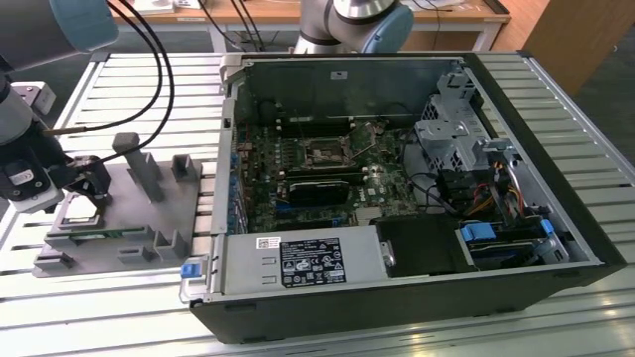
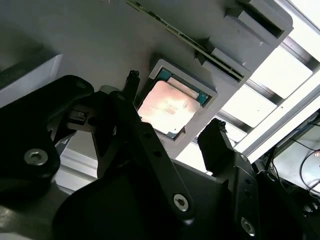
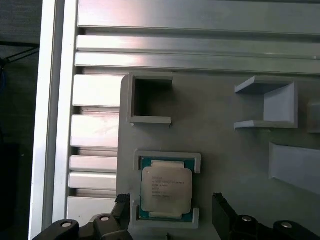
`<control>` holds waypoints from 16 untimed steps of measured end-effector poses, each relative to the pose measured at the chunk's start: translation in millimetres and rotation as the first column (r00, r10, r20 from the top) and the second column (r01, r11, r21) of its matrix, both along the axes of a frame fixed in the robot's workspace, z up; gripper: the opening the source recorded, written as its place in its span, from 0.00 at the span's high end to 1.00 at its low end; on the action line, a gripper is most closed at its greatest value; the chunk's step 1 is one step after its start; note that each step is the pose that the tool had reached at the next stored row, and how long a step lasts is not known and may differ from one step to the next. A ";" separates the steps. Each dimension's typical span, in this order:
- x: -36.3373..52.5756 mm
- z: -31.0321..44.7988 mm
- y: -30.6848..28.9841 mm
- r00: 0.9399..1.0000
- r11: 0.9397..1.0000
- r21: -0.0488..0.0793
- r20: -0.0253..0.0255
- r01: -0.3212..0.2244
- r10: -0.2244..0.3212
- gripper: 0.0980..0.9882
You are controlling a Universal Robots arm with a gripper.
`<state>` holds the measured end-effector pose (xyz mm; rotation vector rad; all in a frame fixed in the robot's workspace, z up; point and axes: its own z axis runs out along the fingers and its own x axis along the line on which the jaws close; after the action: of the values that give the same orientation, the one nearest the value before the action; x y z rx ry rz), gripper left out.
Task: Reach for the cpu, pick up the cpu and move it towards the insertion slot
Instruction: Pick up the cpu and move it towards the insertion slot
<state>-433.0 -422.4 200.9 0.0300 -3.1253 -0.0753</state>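
Since the cpu lies untouched in its pocket, step in hand: reach, at the closing stage, no grasp yet.
Gripper: far left in the exterior view, low over the grey fixture plate. Jaws are spread wide with nothing in them.
Fingers: in both wrist views one stands on each side of the chip, and neither touches it.
Cpu place: flat, silvery lid up, seated in a raised square pocket on the left part of the fixture plate, right under the gripper.
Pocket: walls sit at the corners with gaps on two sides, and the fingers look lined up with those gaps.
Memory stick: thin green strip on edge in a holder just beside the pocket. Keep the fingers clear of it.
How to do it well (judgement): centre on the chip, come straight down through the gaps, and close gently on two opposite edges. Lift level so a corner doesn't snag the pocket wall.
Risk (judgement): an off-centre close could tilt the chip or pinch the pocket wall.
Computer case: right of the fixture plate, lying with its open side up, well apart from the gripper.
Insertion slot: on the motherboard inside the case, towards its far left. Shiny frame, dark centre, well apart from the cpu.
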 end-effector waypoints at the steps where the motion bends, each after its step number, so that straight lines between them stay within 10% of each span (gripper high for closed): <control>1: -0.1 -0.6 0.3 1.000 1.000 0.000 0.000 0.000 0.000 0.26; 16: -2.4 -12.5 6.2 1.000 1.000 -0.001 0.000 0.001 -0.001 0.26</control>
<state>-435.4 -416.2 188.4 0.0287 -3.1253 -0.0741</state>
